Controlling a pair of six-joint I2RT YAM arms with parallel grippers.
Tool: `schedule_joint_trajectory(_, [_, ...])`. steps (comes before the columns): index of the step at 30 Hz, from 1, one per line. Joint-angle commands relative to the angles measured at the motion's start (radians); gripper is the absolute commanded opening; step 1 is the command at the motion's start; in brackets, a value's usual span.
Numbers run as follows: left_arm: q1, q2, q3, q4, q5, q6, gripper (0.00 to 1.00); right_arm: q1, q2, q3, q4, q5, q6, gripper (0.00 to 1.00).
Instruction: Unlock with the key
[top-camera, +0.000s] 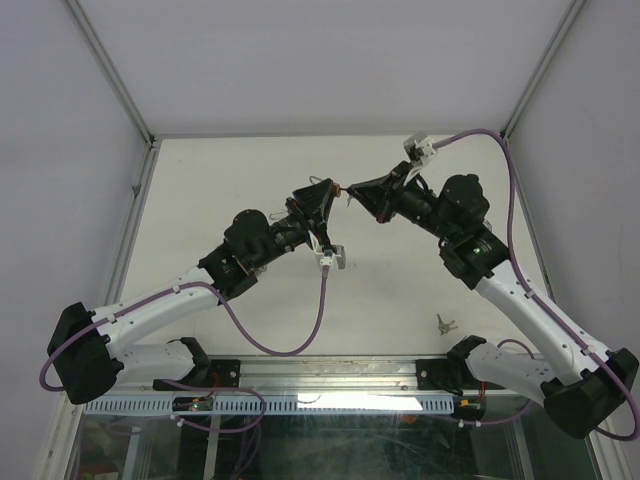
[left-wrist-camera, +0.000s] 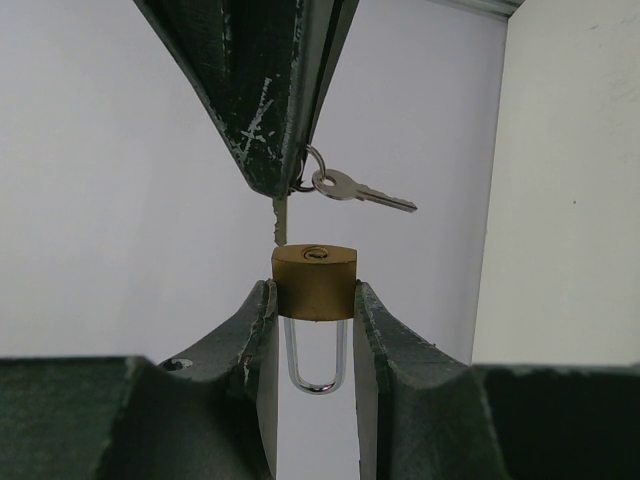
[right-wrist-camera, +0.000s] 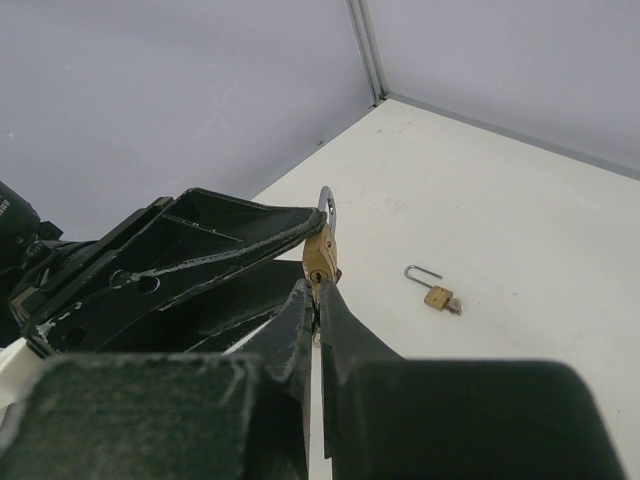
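Right gripper is coming in with its fingers pressed together on the key. Only the blade is showing below the fingertips. A ring is hanging from the same pinch, and a spare key is dangling from it and sticking out to the side.

Left gripper is clamping the brass padlock by its body, one finger on each narrow edge. The jaws are standing partly apart, only as far as the body is wide. The shackle is hanging back between the fingers toward the wrist, closed into the body. The keyhole face is pointing outward at the other gripper.

Both arms are holding their loads raised over the middle of the table, and the two grippers are meeting tip to tip in the overhead view.

Key position: in the left wrist view the blade tip is sitting at the left edge of the keyhole face — off to one side of the slot, not lined up with it. I cannot tell whether it is touching the brass. In the right wrist view the padlock is sitting just past the right fingertips, with the keyhole facing that camera.

Also on the table — a second padlock is lying flat, well apart from the grippers. A small set of loose keys is lying near the right arm's base.
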Motion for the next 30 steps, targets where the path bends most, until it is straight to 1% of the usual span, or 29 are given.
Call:
schedule_joint_trajectory(1, [-0.009, -0.009, 0.045, 0.050, -0.005, -0.005, 0.00, 0.003, 0.000, 0.000, 0.056, 0.016, 0.011, 0.00])
schedule_joint_trajectory(12, [-0.009, -0.013, 0.041, 0.052, -0.009, -0.005, 0.00, 0.009, 0.005, -0.015, 0.040, 0.040, -0.005, 0.00])
schedule_joint_trajectory(30, [-0.009, 0.003, 0.053, 0.041, -0.016, 0.012, 0.00, 0.019, 0.018, -0.015, 0.068, 0.050, -0.001, 0.00])
